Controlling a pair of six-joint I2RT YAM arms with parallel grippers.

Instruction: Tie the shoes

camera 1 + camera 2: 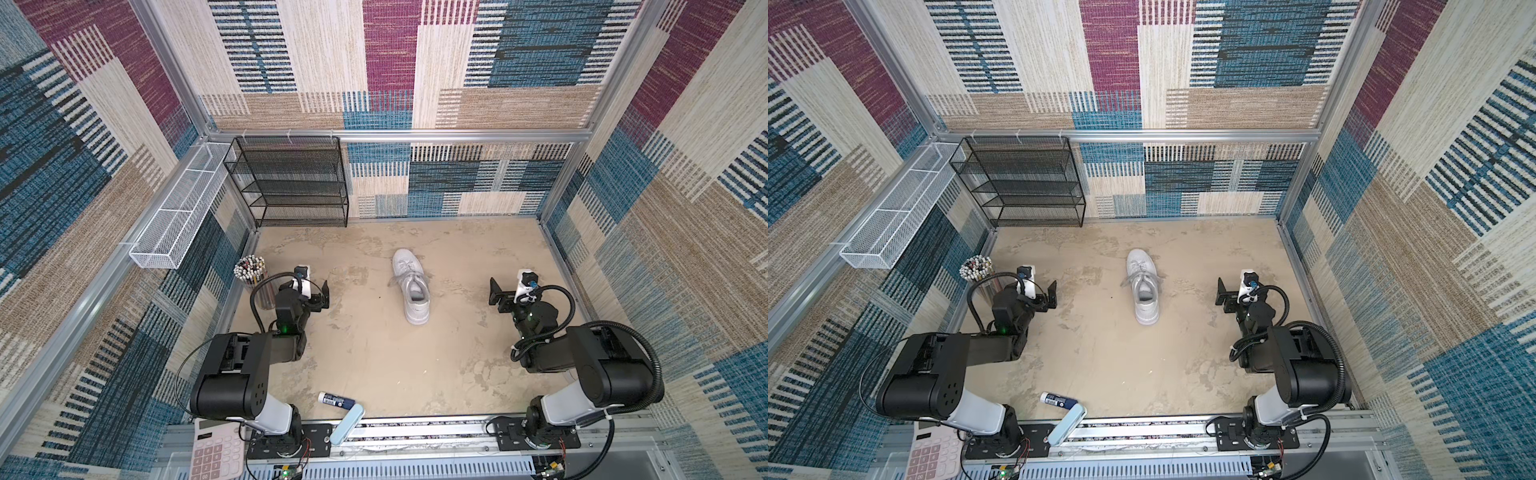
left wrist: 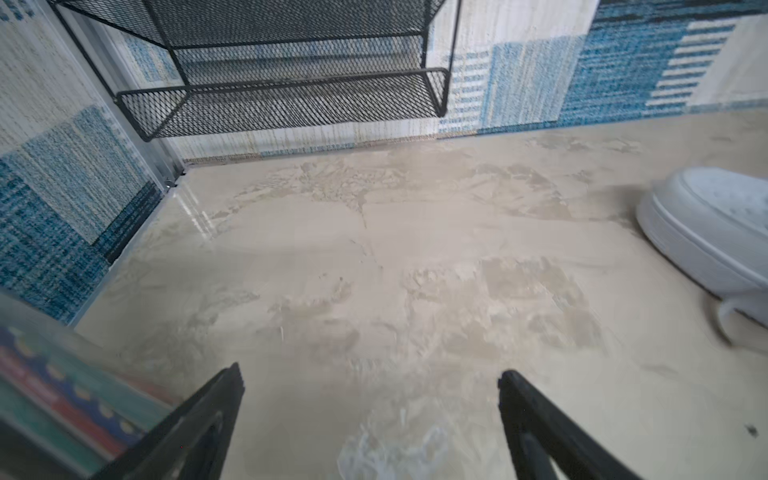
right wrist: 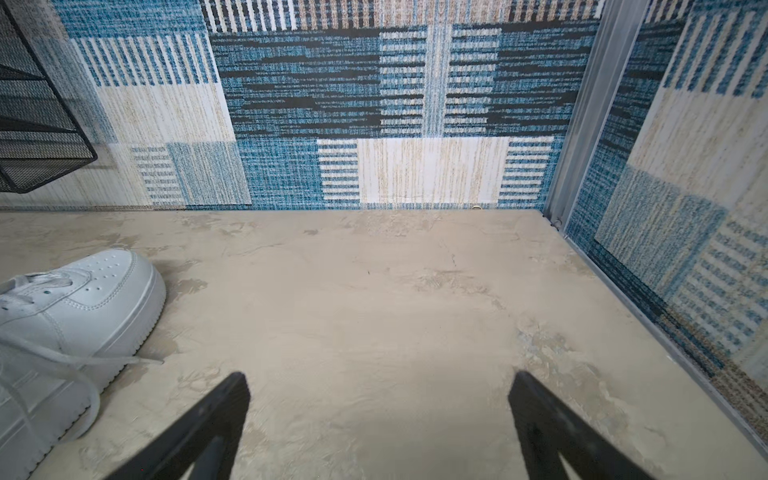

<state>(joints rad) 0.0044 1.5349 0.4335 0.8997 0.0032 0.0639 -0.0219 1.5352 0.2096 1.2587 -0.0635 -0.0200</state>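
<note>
A single white low-top shoe [image 1: 411, 286] [image 1: 1144, 286] lies in the middle of the beige floor, toe towards the back wall. Its thin white laces [image 3: 62, 357] trail loose on both sides. My left gripper [image 1: 322, 297] [image 1: 1050, 296] hovers well to the shoe's left, open and empty. The left wrist view shows its fingers wide apart [image 2: 370, 372] over bare floor, with the shoe's toe [image 2: 706, 224] off to one side. My right gripper [image 1: 496, 295] [image 1: 1222, 295] stands to the shoe's right, also open [image 3: 379, 375] and empty, the shoe [image 3: 75, 316] beside it.
A black mesh shelf [image 1: 291, 183] stands at the back left and a white mesh basket [image 1: 174, 216] hangs on the left wall. A cup of pencils [image 1: 249, 270] sits just behind the left arm. By the front rail lie a blue-white tube [image 1: 336, 401], a pale blue case [image 1: 347, 424] and a pink calculator [image 1: 216, 449].
</note>
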